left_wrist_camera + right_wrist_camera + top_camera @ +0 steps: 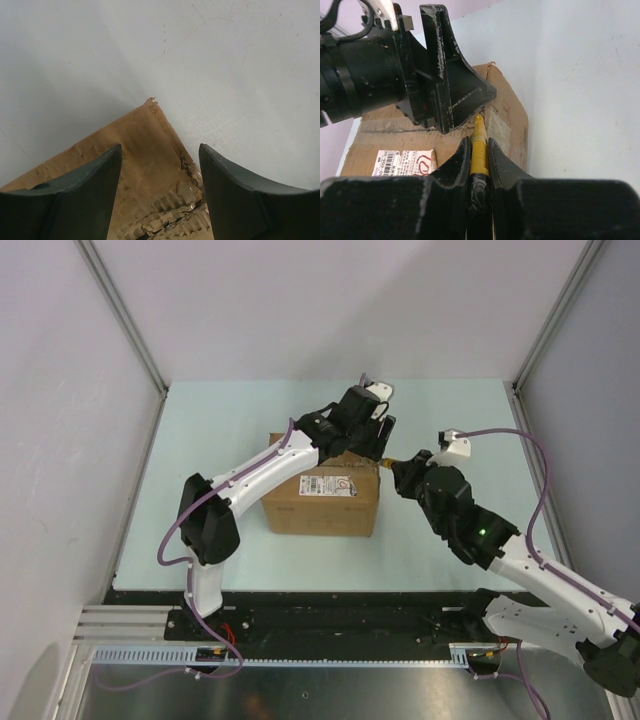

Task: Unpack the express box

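The express box (320, 502) is set near the middle of the pale table (220, 430). The left gripper (160, 154) is held wide apart over the box's far right corner. A slim yellow tool (479, 131) is pinched in the right gripper (479, 145), its tip pointed at the box's top right edge, just beside the left gripper.

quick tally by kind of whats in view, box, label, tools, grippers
express box: 1
white label: 1
yellow tool: 1
grippers, left gripper and right gripper: 2
total: 5
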You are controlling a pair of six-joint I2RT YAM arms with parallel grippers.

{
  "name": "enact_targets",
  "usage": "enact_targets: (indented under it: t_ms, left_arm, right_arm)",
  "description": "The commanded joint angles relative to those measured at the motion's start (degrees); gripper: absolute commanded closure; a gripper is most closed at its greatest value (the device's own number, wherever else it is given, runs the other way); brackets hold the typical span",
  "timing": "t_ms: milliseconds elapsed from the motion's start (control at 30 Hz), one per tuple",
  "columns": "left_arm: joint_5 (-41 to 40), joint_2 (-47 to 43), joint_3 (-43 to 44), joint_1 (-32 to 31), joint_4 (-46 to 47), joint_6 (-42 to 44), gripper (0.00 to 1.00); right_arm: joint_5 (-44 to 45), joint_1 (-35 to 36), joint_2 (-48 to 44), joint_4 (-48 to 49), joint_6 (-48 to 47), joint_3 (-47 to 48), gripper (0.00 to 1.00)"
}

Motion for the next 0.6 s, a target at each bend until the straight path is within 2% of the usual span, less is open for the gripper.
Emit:
enact_targets:
  t_ms: [0, 333, 567]
  left_arm:
    - [-1.1, -0.5, 1.3, 0.5, -3.4, 0.9, 0.32]
    - [-1.3, -0.3, 1.1, 0.5, -3.5, 0.9, 0.36]
    - [-0.6, 1.4, 1.5, 0.6, -4.1, 1.1, 0.40]
  right_arm:
    - [0.0, -0.4, 2.3, 3.9, -1.4, 2.1, 1.00]
    - [-1.0, -0.8, 4.3, 2.4, -1.1, 2.1, 1.00]
    - [-3.8, -0.7, 2.4, -4.2, 2.3, 2.4, 1.00]
